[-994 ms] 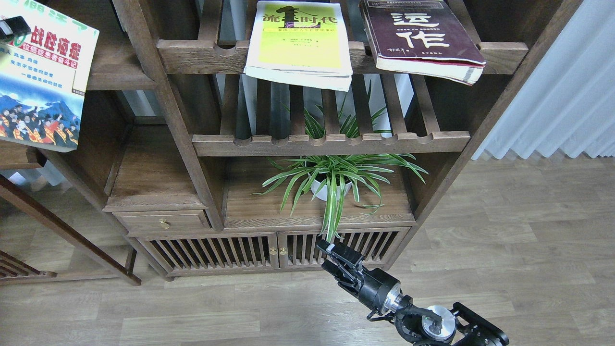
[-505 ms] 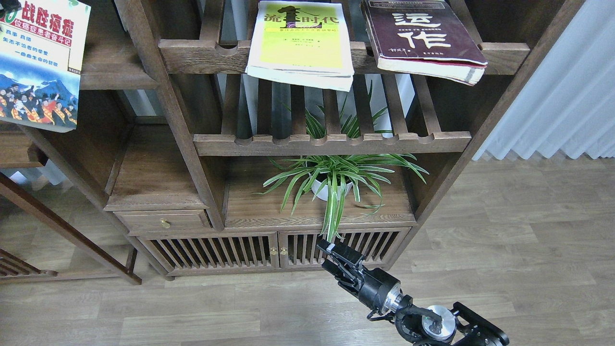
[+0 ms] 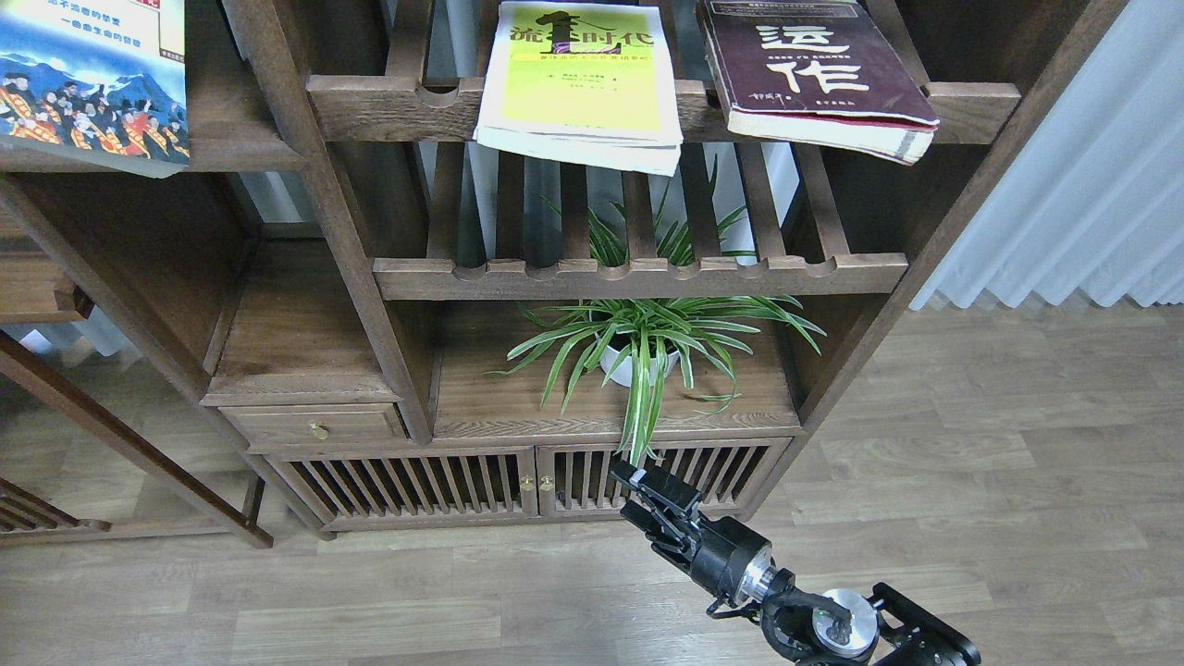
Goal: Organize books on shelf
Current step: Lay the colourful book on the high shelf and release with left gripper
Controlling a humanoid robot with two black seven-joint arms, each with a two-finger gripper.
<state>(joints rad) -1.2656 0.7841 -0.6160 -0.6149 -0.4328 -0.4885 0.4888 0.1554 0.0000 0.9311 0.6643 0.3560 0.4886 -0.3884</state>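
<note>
The robot's right pincer (image 3: 638, 488) hangs low in front of the cabinet, a black two-fingered tip at the end of a black arm that enters from the lower right. It is seen dark and from the side, with its fingers apart; nothing shows between them. The left pincer is out of view.

Just above the pincer's tip trail the longest leaves of a green-and-white striped spider plant in a small white pot (image 3: 638, 356), which stands on a wooden ledge. Directly behind the pincer are the slatted brown cabinet doors with small brass knobs (image 3: 532, 483).

Well above the pincer, a yellow-green paperback with black characters (image 3: 581, 79) lies flat on a slatted wooden rack with a notched front rail (image 3: 388, 106), its near edge overhanging the rail. Up and to the right of the pincer, on the same rack, a thick maroon paperback with white characters (image 3: 819, 69) lies tilted, also jutting past the rail.

Far up and to the left of the pincer, a paperback with a colourful picture of a crowd before blue mountains (image 3: 92, 83) sits over the solid dark-brown wooden board shelf (image 3: 236, 148), its lower corner hanging past the shelf's front edge. What holds it cannot be seen.
</note>
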